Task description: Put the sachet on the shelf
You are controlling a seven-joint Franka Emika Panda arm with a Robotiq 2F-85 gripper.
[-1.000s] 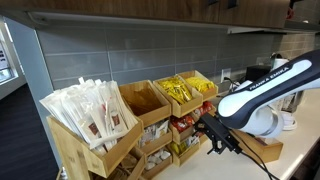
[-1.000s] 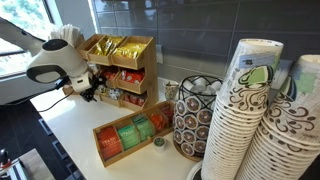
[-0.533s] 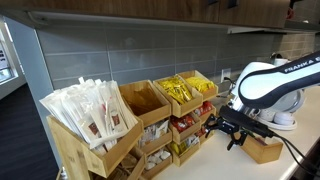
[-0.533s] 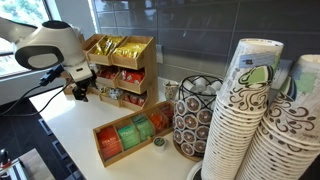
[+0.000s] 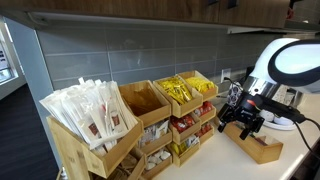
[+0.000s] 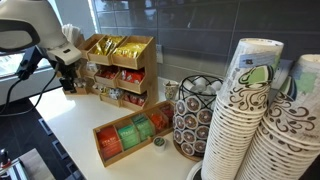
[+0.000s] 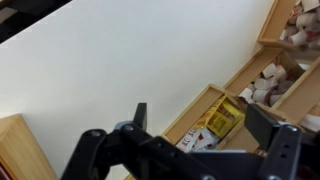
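The shelf is a light-wood tiered rack with yellow packets in its top bin, red and white ones lower down; it also shows in an exterior view. In the wrist view yellow sachets lie in a lower bin beside red-and-white packets. My gripper is open and empty, above and back from that bin. In both exterior views the gripper hangs beside the shelf's end, apart from it.
White paper-wrapped sticks fill a big bin at the shelf's end. A wooden tray lies under the arm. A tea box, a pod holder and stacked paper cups stand on the white counter.
The gripper has drawn back and up from the shelf's lower bins, and the arm has risen away from the rack.
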